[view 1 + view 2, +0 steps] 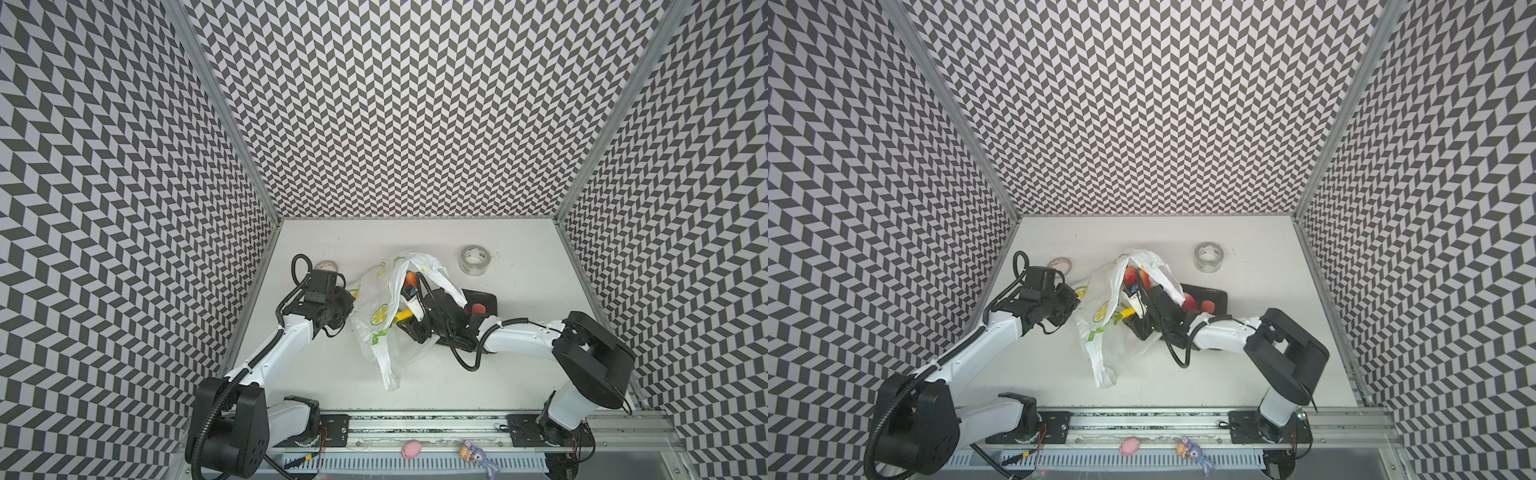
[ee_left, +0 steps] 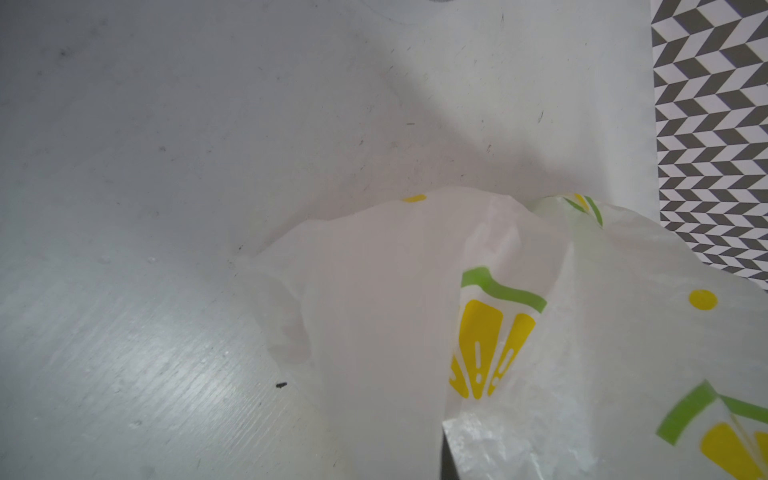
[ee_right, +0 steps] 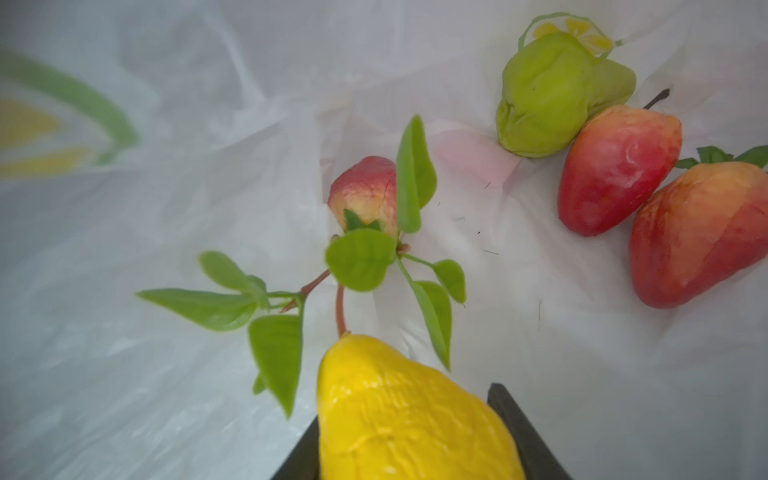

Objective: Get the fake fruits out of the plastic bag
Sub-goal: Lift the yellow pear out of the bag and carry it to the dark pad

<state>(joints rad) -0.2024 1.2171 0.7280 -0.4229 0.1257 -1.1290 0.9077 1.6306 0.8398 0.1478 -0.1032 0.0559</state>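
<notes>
Deep inside the plastic bag [image 1: 376, 299], the right gripper [image 3: 409, 440] clamps the yellow lemon [image 3: 395, 399]. Its leafy twig [image 3: 291, 291], a green fruit [image 3: 548, 95] and red fruits [image 3: 615, 170] crowd ahead. The left gripper [image 1: 352, 309] pinches the bag's rim. A tape roll [image 1: 475, 259] and dark tray [image 1: 486, 298] sit rightward. Bare table [image 1: 457, 374] lies nearer the rail.

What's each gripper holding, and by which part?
Right gripper: the yellow lemon, by its body. Left gripper: apparently the plastic bag, by its edge.

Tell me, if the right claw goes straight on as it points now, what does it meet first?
Probably the small pink-red fruit just beyond the leaves of the held lemon, inside the bag; depth is unclear.
</notes>
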